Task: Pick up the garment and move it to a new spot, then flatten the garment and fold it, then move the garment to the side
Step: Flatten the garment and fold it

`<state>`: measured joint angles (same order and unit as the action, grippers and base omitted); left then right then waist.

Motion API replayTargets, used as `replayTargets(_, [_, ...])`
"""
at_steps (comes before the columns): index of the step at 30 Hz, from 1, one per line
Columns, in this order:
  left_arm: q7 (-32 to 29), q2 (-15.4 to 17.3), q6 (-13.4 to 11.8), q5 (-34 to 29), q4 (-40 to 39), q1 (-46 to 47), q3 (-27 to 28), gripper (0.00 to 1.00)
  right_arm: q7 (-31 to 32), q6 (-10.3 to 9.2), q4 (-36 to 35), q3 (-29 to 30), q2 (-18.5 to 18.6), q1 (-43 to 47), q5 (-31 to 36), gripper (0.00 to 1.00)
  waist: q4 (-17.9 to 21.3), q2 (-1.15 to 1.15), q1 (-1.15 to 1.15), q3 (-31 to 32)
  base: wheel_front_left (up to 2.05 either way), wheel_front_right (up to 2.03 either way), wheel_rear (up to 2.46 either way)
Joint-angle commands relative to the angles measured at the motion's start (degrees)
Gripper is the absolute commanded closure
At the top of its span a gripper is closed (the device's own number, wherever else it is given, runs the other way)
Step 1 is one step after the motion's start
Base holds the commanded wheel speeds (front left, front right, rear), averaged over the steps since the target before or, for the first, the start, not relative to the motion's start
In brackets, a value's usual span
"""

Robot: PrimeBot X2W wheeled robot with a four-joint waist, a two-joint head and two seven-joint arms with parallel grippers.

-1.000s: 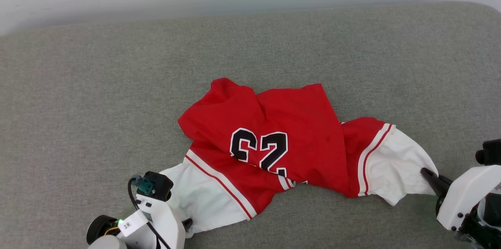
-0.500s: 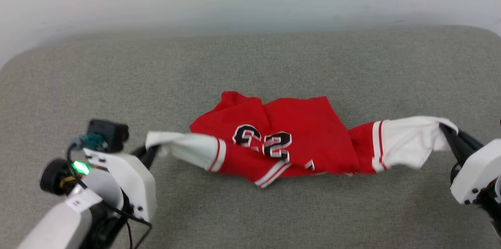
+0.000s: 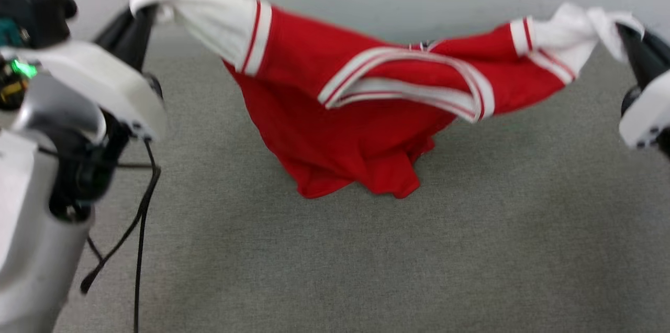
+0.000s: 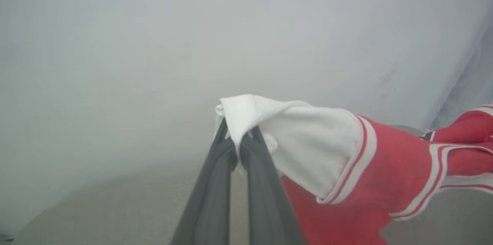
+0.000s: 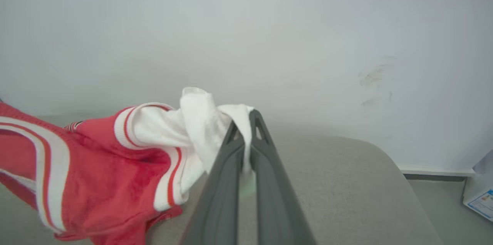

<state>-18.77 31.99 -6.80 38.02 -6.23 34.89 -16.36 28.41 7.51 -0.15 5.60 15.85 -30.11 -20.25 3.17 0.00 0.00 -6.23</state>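
Red jersey T-shirt (image 3: 340, 129) strung in mid-air above the grey tabletop (image 3: 366, 270) between the left tool (image 3: 137, 14) and right tool (image 3: 625, 34), each clamped tight on one bunched white sleeve end, red body sagging low between them.

The head camera looked forward and down from above onto the grey surface (image 3: 366, 259), with the left gripper (image 3: 140, 8) and right gripper (image 3: 623, 32) at opposite side edges. Each wrist camera sat close behind its own fingers (image 4: 212, 191), facing along them toward the pale wall (image 4: 134, 44). All three views shared the garment (image 3: 340, 134).
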Motion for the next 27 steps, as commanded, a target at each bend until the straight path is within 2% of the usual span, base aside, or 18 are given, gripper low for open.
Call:
replayTargets(1, [0.47, -0.70, 0.59, -0.53, 1.76, 3.51, -0.17, 1.00, -1.35, -0.04, 2.02, -0.46, 0.25, -4.14, 0.61, 1.00, 0.18, 0.00, 0.00, -1.57, 0.00, 0.00, 0.00])
replayTargets(10, [6.43, -4.91, 3.00, -5.43, 17.53, 24.27, -1.92, 1.00, -9.11, -0.04, 15.58, -3.34, 1.10, -25.79, 4.02, 1.00, -0.10, 0.00, 0.00, -8.95, 0.00, 0.00, 0.00])
replayTargets(17, [13.07, -6.58, 5.21, -7.68, 30.64, 38.26, -1.48, 1.00, -16.20, -0.04, 26.56, -4.71, -0.08, -41.70, 5.17, 1.00, 0.64, 0.00, 0.00, -13.52, 0.00, 0.00, 0.00])
replayTargets(22, [16.99, -6.01, 6.69, -7.74, 37.61, 45.62, -0.03, 1.00, -21.25, -0.04, 33.68, -5.14, -1.36, -50.44, 5.07, 1.00, 1.38, 0.00, 0.00, -16.27, 0.00, 0.00, 0.00])
replayTargets(27, [18.34, -6.04, 7.44, -7.39, 42.52, 49.79, 0.54, 1.00, -23.53, -0.04, 38.62, -6.09, -1.84, -55.58, 5.64, 1.00, 1.41, 0.00, 0.00, -19.64, 0.00, 0.00, 0.00])
